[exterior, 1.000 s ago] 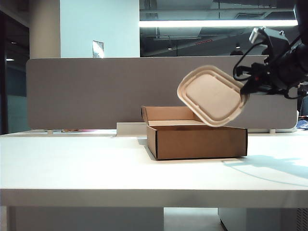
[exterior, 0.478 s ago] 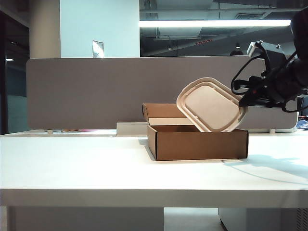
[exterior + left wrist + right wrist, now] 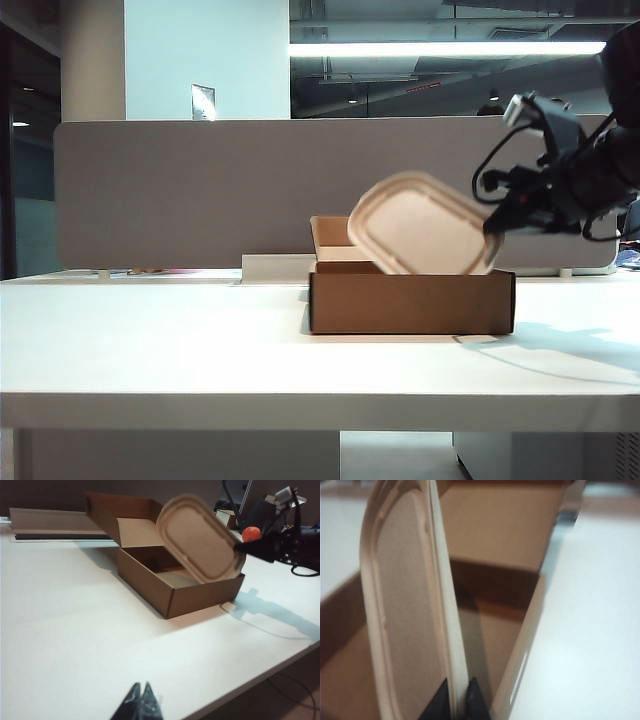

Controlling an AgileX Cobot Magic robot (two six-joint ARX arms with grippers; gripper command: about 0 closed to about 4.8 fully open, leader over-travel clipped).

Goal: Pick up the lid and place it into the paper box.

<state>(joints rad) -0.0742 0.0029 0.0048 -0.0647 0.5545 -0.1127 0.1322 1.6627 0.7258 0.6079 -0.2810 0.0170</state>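
The beige lid hangs tilted on edge, its lower part dipping behind the front wall of the brown paper box. My right gripper is shut on the lid's right rim. In the right wrist view the lid stands edge-on over the paper box, my right gripper pinching its rim with one dark finger on each side. The left wrist view shows the lid over the paper box. My left gripper is shut on nothing, low over the table's near side, far from the box.
A low white block lies behind the box by the grey partition. The box's flap stands upright at its back left. The white table stretches wide to the left, its front edge near.
My right gripper has come down and leftward with the lid, which now dips into the box. The box has shifted slightly. The left gripper has stayed still.
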